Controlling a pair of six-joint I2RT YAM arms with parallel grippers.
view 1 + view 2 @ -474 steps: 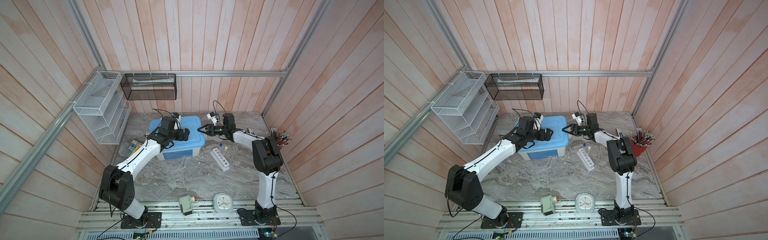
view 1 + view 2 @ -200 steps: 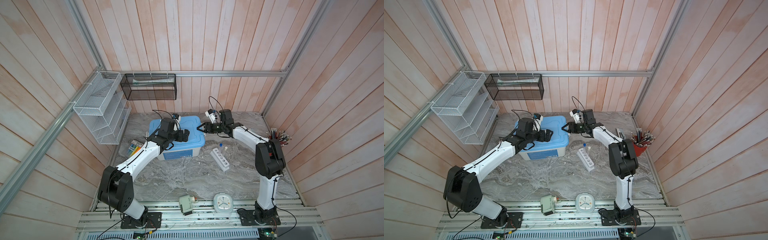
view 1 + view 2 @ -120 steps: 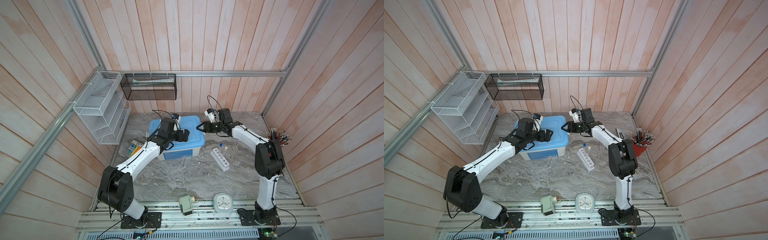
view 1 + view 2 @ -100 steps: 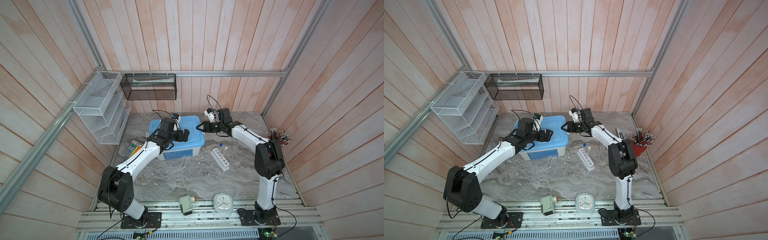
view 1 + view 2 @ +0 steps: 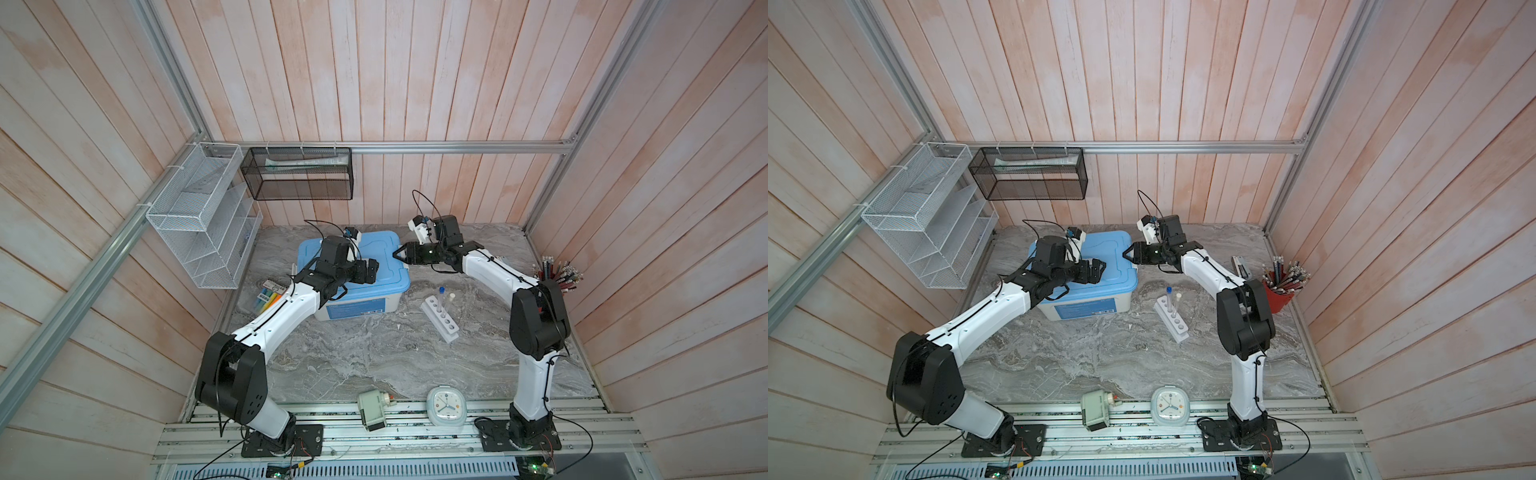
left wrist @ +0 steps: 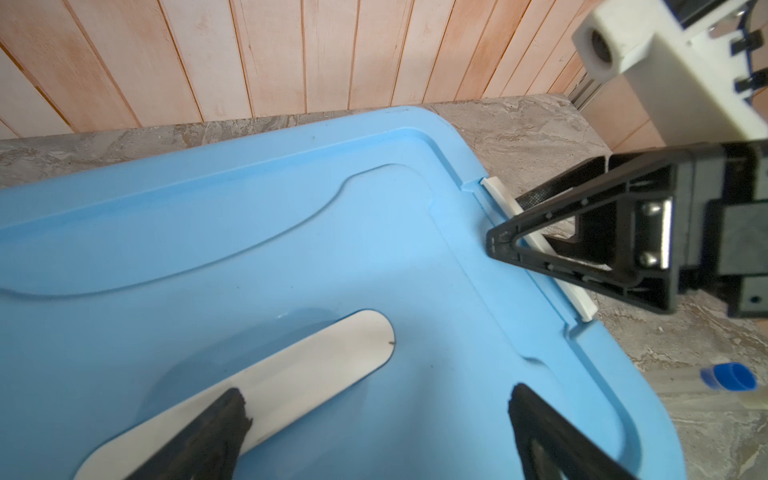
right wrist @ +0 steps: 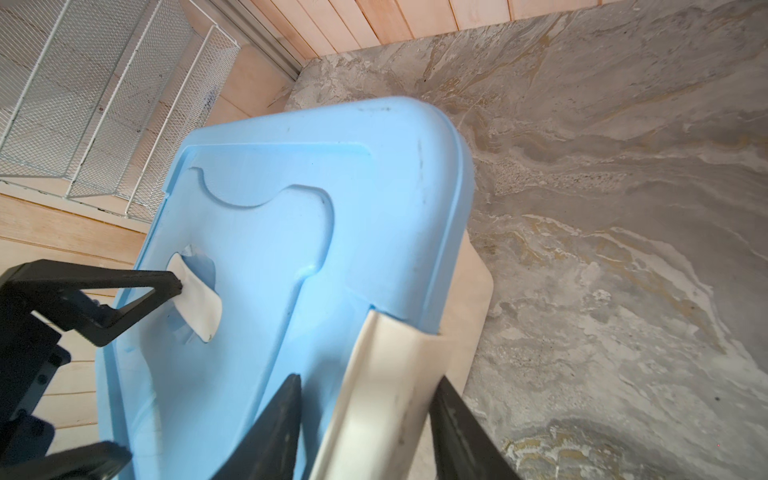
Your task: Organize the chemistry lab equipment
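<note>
Hovering over the blue lid (image 5: 374,245), our left gripper (image 5: 372,272) gapes wide, empty; our right gripper (image 5: 400,254) straddles its white latch (image 7: 386,374) (pinching or not, we cannot tell). Right of the bin (image 5: 353,307), the white rack (image 5: 440,318) holds two capped tubes (image 5: 441,297) upright.

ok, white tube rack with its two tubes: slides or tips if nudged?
The rack looks narrow and light, so it probably slides on the smooth marble top. The blue-capped tube and white-capped tube stand tall at one end, so a sideways push up high may tip it.
</note>
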